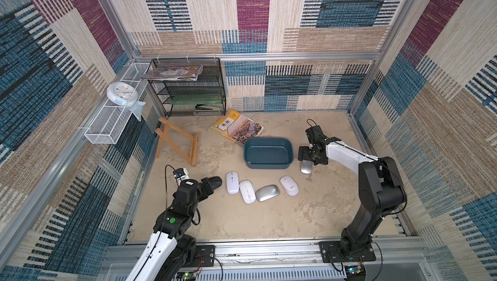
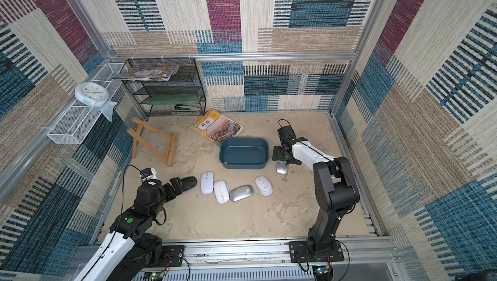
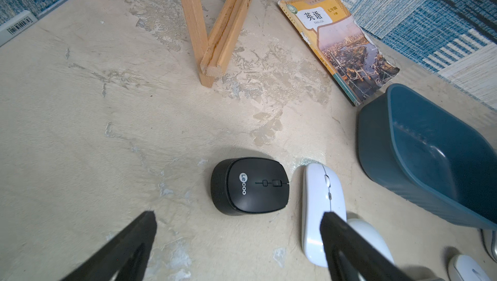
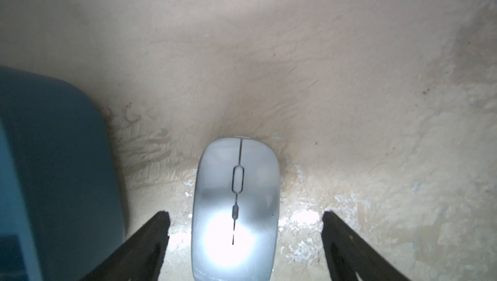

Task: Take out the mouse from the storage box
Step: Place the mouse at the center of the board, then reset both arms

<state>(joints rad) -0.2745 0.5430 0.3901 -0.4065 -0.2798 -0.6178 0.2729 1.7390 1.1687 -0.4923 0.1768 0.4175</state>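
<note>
Teal storage box (image 1: 268, 139) on surface (image 1: 269, 217) — empty; silver mouse (image 4: 235, 207) lying just beside it, between spread, non-gripping fingers of right hand (image 4: 245, 217); left hand (image 3: 238, 218) wide open, holding nothing, near black mouse (image 3: 250, 185) — removal judged done, only withdrawal left.

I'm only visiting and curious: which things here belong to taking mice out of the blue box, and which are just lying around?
Part of the job: storage box, empty; silver mouse beside it; black mouse; row of four mice.

Just lying about: book; wooden easel; clock; black mesh rack; white wire basket.
</note>
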